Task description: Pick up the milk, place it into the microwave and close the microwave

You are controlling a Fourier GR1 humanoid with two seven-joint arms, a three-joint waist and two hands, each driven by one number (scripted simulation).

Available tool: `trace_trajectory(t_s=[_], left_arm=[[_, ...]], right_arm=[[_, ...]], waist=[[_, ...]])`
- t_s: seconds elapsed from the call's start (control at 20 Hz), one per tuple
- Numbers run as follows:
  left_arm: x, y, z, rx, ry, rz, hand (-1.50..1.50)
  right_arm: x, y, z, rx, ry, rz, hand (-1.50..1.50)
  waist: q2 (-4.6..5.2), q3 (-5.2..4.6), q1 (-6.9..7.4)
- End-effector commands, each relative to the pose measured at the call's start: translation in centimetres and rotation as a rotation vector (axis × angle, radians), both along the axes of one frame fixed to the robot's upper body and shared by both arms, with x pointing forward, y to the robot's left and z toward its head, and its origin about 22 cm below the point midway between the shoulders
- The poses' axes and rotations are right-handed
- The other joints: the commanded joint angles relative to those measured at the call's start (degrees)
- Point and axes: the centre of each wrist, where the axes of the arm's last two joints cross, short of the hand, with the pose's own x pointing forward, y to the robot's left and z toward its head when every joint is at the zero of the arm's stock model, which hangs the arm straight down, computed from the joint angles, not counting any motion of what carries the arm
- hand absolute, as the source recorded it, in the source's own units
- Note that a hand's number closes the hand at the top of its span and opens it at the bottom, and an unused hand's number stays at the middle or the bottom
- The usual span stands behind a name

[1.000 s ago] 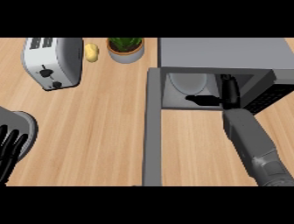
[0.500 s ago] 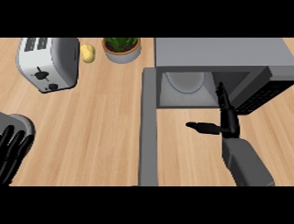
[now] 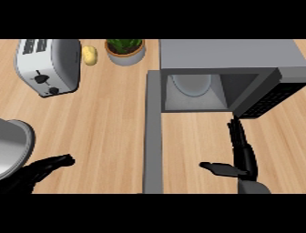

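Note:
The grey microwave [image 3: 226,54] stands at the back right with its cavity open. Its door [image 3: 153,136] swings out toward me as a narrow grey strip. Inside the cavity rests a pale rounded shape [image 3: 192,84]; I cannot tell whether it is the milk. My right hand [image 3: 242,157] is in front of the opening, clear of it, fingers straight and thumb out to the left, holding nothing. At the lower left my left hand [image 3: 31,175] lies relaxed and empty beside a metal pot.
A silver toaster [image 3: 48,66] is at the back left, with a small yellow item [image 3: 89,55] and a potted plant [image 3: 124,49] beside it. A large metal pot [image 3: 1,145] fills the left edge. Bare wooden counter [image 3: 102,123] lies between the pot and the door.
My right hand has pulled back out of the microwave cavity toward the near edge, empty. The left hand has sunk lower at the left.

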Motion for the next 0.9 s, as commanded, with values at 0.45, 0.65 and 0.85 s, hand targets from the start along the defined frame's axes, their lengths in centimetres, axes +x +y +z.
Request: trace_trajectory(t_s=[0.45,0.65,0.85], left_arm=[[4.7,-5.0,-1.5,0.090,0.006,-0.147,1.50],[5.9,-7.3,-2.9,0.127,0.023,-0.283,1.50],[7.7,-9.5,-1.7,0.219,0.080,-0.395,1.50]], right_arm=[[-11.2,-2.3,1.1,0.091,-0.069,-0.008,-1.50],[-12.9,-3.7,0.8,0.052,-0.068,0.004,-1.50],[-14.1,-5.3,1.9,0.050,-0.073,-0.015,-1.50]], waist=[[0.22,0.04,0.21],[0.27,0.03,0.19],[0.30,0.06,-0.08]])
